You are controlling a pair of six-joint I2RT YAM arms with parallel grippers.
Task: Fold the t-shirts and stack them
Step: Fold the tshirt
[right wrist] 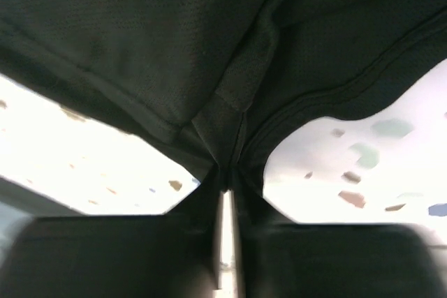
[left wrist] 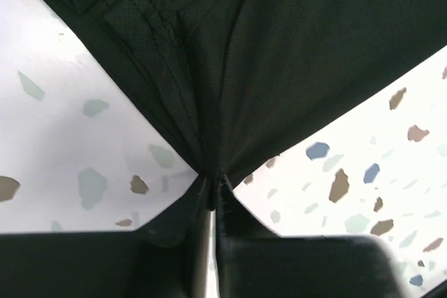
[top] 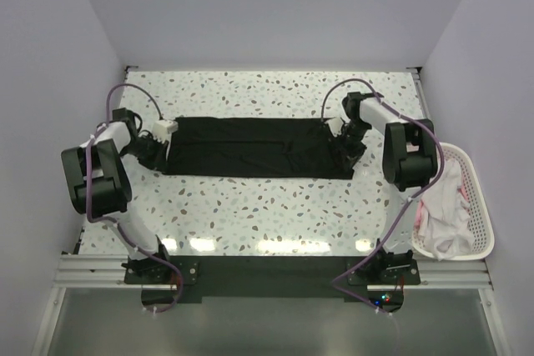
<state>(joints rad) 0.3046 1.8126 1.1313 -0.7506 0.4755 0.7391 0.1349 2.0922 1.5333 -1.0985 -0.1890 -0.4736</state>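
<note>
- Black t-shirt [left wrist: 279, 47]: fills upper frame, edge to edge; fabric narrows downward into V, gathered to single point at lower centre.
- Stitched seam [left wrist: 150, 29]: runs from upper left toward gather point; creases radiate upward from same point.
- Left gripper [left wrist: 213, 197]: jaws pressed together, fabric fold pinched between tips.
- Fingers [left wrist: 293, 263]: dark, blurred, spanning bottom edge; thin pale slit between them.
- Table [left wrist: 70, 123]: white speckled surface, exposed at left and right of V.

Basket [top: 480, 198] blocks passage beside the right arm [top: 409, 156].
</note>
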